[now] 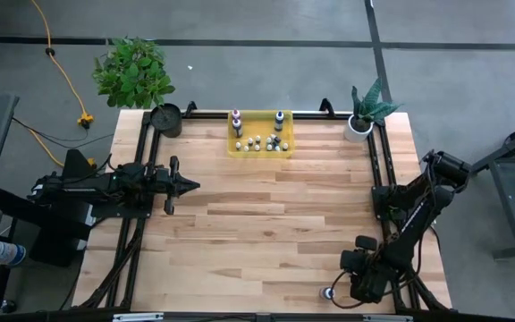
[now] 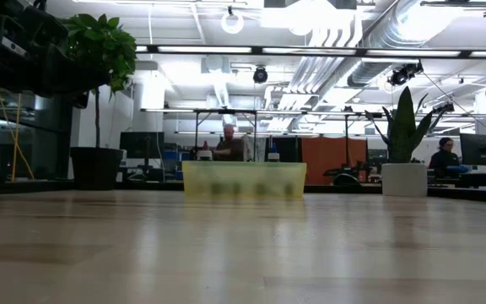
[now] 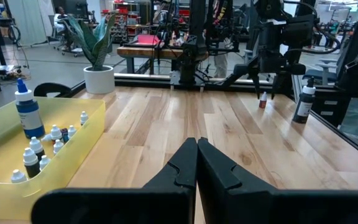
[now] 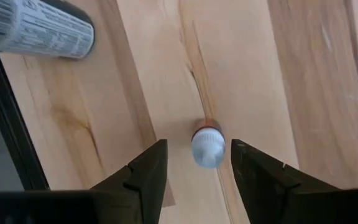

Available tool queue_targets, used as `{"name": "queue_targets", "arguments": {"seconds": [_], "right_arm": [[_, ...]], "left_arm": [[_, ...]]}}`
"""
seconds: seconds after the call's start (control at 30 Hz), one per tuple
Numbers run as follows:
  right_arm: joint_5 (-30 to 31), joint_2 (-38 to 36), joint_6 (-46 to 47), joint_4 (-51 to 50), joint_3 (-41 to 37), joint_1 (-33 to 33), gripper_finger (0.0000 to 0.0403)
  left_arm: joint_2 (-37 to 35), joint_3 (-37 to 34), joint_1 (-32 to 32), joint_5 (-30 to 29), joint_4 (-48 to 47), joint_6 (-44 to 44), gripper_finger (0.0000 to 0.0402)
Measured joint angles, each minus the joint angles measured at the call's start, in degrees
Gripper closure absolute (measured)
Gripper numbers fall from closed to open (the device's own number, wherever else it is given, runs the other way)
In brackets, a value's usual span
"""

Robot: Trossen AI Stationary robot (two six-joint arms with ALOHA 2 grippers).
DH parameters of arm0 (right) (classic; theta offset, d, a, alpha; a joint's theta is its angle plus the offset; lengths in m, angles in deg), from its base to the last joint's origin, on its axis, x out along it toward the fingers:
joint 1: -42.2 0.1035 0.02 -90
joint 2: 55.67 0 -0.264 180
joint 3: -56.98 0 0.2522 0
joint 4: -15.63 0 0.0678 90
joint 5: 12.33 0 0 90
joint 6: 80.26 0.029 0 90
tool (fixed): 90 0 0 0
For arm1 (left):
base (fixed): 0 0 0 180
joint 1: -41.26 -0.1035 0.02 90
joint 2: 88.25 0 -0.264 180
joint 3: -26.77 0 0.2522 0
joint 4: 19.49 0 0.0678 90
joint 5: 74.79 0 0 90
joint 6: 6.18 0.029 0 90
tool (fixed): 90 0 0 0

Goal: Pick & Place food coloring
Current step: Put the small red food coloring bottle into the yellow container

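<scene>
One small food coloring bottle (image 4: pixel 208 144) with a whitish cap stands upright on the wood near the table's front right corner (image 1: pixel 326 292). My right gripper (image 4: pixel 197 154) hangs over it, pointing down and open. One finger stands on each side of the cap, with a gap on both sides. Several more small bottles stand in the yellow see-through bin (image 1: pixel 259 148) at the far middle, along with three taller ones. My left gripper (image 1: pixel 190 185) waits at the table's left, level and shut, with nothing in it.
A taller dark bottle with a label (image 4: pixel 36 28) stands close to the right gripper by the table's front edge. A white plant pot (image 1: pixel 358 128) is at the far right corner and a black pot (image 1: pixel 165 119) at the far left. Bare wood lies between.
</scene>
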Motion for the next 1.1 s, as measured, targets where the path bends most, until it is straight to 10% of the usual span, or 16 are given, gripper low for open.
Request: {"name": "queue_targets", "arguments": {"seconds": [1.1], "right_arm": [[-0.92,-0.46,-1.78,0.55,-0.05,-5.71,0.0346]], "left_arm": [[-0.02,0.00,-0.02,0.00,0.00,0.02,0.0401]]}}
